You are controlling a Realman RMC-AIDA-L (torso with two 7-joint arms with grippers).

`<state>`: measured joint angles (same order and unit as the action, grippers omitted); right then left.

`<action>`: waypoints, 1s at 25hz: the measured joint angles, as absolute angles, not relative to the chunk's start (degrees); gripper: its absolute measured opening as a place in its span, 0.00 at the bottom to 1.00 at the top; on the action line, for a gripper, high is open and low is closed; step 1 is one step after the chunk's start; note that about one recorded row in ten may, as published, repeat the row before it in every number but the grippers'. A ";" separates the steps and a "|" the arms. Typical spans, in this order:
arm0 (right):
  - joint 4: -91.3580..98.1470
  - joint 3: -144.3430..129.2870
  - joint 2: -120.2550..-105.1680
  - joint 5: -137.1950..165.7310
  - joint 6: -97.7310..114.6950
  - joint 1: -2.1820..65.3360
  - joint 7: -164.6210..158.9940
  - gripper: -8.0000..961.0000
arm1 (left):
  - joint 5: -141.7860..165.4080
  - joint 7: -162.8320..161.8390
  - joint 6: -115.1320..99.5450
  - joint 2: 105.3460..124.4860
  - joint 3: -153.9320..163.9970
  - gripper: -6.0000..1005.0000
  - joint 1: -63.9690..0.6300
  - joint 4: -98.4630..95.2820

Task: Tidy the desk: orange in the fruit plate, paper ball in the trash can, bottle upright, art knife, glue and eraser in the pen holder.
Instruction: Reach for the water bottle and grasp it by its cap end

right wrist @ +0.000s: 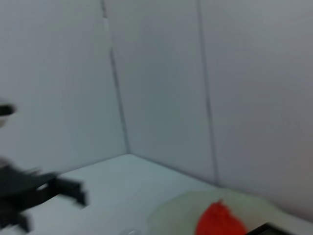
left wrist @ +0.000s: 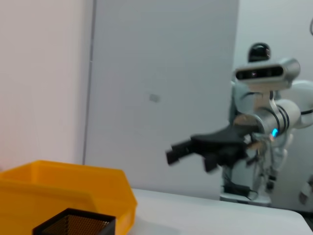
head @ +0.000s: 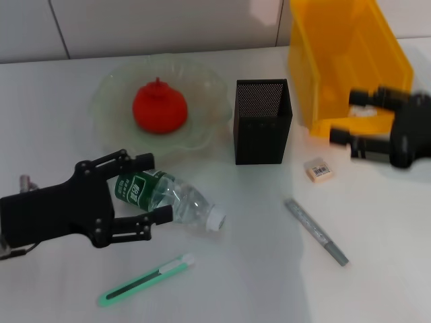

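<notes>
Bottle (head: 176, 197) lay sideways at seven o'clock below the spread left gripper (head: 137, 194); orange (head: 159, 108) sat plated. Glue (head: 316, 231), art knife (head: 145, 279), eraser (head: 318, 169) waited outside the pen holder (head: 262, 122). Right gripper (head: 353, 120) hung apart at three o'clock.

Yellow bin (left wrist: 73, 188), black mesh pen holder (left wrist: 76, 225) before it, right gripper (left wrist: 178, 151) beyond, jaws apart
</notes>
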<state>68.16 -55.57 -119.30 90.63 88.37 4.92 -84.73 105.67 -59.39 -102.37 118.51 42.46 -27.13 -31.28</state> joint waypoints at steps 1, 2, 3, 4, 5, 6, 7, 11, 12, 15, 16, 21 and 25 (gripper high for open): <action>68.16 -55.57 -119.30 90.63 88.37 4.92 -84.73 0.82 | 105.66 -59.39 -102.37 118.51 42.46 0.87 -27.13 -31.28; 64.40 -54.56 -119.29 90.25 90.76 4.55 -80.85 0.82 | 105.73 -59.57 -102.25 118.54 43.39 0.87 -27.75 -31.92; 60.59 -53.27 -119.30 90.07 93.23 4.33 -76.61 0.82 | 105.73 -59.76 -102.12 118.56 44.43 0.87 -28.31 -32.72; 57.14 -51.72 -119.27 90.03 94.99 4.29 -73.81 0.82 | 105.74 -60.34 -101.79 118.60 45.91 0.87 -29.01 -34.05; 49.71 -47.19 -119.00 90.15 99.42 4.48 -68.34 0.82 | 105.76 -61.82 -101.04 118.68 48.99 0.87 -30.15 -36.69; 49.71 -47.19 -119.00 90.15 99.42 4.48 -68.34 0.82 | 105.76 -61.82 -101.04 118.68 48.99 0.87 -30.15 -36.69; 46.48 -44.84 -118.72 90.49 101.45 4.59 -66.45 0.82 | 105.78 -62.79 -100.64 118.72 50.92 0.87 -30.73 -38.28; 38.00 -37.97 -117.58 93.00 106.80 4.25 -61.44 0.82 | 105.55 -67.03 -98.09 118.80 59.62 0.87 -32.96 -45.58; 37.31 -37.19 -117.51 93.95 107.09 4.06 -60.83 0.82 | 105.55 -67.71 -97.23 118.82 61.70 0.87 -33.41 -47.29; 36.18 -35.95 -117.57 98.22 107.25 3.77 -59.83 0.82 | 106.38 -70.70 -93.55 118.82 68.71 0.87 -35.11 -52.45; 36.08 -35.85 -117.81 99.76 107.07 3.76 -59.45 0.82 | 107.03 -71.68 -92.38 118.79 70.55 0.87 -35.64 -53.69; 35.76 -36.03 -119.01 105.06 105.92 4.55 -57.35 0.82 | 113.26 -77.50 -87.53 118.97 79.45 0.87 -39.74 -57.19; 35.53 -36.19 -119.09 108.44 104.88 5.72 -57.19 0.82 | 113.26 -77.50 -87.53 118.97 79.45 0.87 -39.74 -57.19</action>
<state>35.53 -36.19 -119.09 108.44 104.88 5.72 -57.19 113.26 -77.50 -87.53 118.97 79.45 -39.74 -57.19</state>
